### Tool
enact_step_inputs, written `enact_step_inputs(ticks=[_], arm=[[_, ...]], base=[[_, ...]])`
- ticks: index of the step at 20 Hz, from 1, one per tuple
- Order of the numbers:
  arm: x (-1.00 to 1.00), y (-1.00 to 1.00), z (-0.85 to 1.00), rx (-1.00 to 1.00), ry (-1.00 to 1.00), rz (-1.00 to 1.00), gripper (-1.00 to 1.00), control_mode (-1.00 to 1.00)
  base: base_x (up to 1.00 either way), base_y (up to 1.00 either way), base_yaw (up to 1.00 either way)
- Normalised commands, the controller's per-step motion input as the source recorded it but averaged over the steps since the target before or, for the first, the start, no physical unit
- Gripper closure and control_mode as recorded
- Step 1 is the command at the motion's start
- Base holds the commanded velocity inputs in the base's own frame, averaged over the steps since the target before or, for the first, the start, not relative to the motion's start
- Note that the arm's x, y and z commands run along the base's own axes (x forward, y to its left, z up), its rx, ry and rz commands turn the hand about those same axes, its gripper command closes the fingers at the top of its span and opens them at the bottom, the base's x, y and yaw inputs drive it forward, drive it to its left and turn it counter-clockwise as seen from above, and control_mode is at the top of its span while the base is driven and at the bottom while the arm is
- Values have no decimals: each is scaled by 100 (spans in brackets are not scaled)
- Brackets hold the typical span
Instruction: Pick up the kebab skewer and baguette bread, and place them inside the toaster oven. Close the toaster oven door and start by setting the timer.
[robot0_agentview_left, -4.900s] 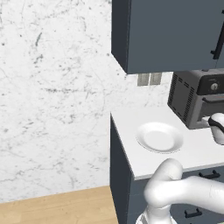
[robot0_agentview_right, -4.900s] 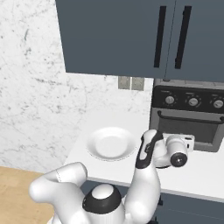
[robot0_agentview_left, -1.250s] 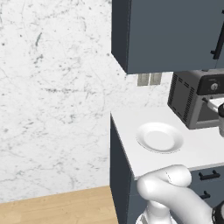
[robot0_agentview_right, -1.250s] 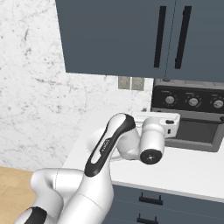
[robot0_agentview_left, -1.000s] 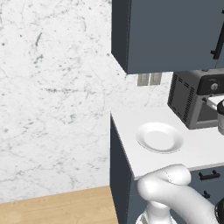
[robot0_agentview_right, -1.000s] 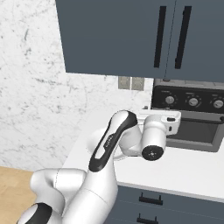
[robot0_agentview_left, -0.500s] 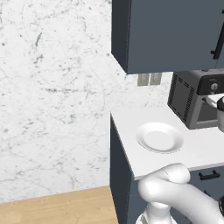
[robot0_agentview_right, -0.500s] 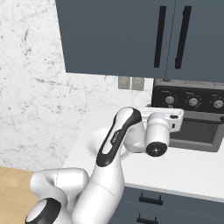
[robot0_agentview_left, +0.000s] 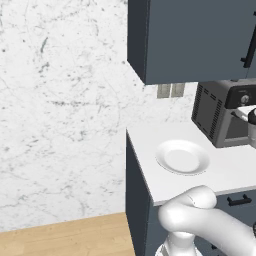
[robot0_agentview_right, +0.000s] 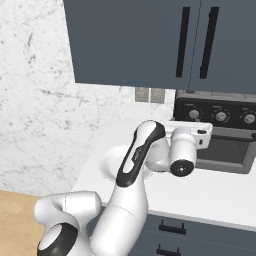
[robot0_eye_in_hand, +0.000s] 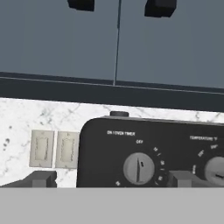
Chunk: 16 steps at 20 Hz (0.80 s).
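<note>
**Grey timer knob lined up ahead of spread fingertips**

Black panel and grey dial are what the hand view offers: the timer knob (robot0_eye_in_hand: 138, 168) sits straight ahead of the gripper (robot0_eye_in_hand: 112, 179), between the 2 dark fingertips (robot0_eye_in_hand: 40, 178) and slightly above them, with the jaws spread wide and nothing pinched between them. A 2nd knob (robot0_eye_in_hand: 216, 169), under temperature lettering, lies ahead and off to the far side of the other fingertip. The toaster oven (robot0_agentview_right: 217, 131) is seen in the right base view directly ahead of the hand, its door (robot0_agentview_right: 225, 152) appearing shut below the control panel. A white plate (robot0_agentview_left: 182, 156) rests bare on the counter (robot0_agentview_left: 150, 172), behind the hand and well apart from it. Neither skewer nor baguette can be made out; whether they lie inside the oven cannot be told through the glass.

The step in hand is judged to be setting the timer. For that to go well, the hand should be advanced straight along its own axis until the knob sits between the fingertips, then closed firmly on the rim. Rotation should be made about the knob's centre, towards the printed minute marks, without sideways pull. The neighbouring knob should be left untouched.
</note>
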Motion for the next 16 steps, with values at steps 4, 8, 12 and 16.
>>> enact_step_inputs(ticks=[4,8,12,16], arm=[[8,-21,0,0,0,0,-100,-100],[20,-2,0,0,0,0,-100,-100],[15,0,0,0,0,0,-100,-100],[18,0,0,0,0,0,-100,-100]], base=[[0,0,0],[0,0,0],[0,0,0],[0,0,0]])
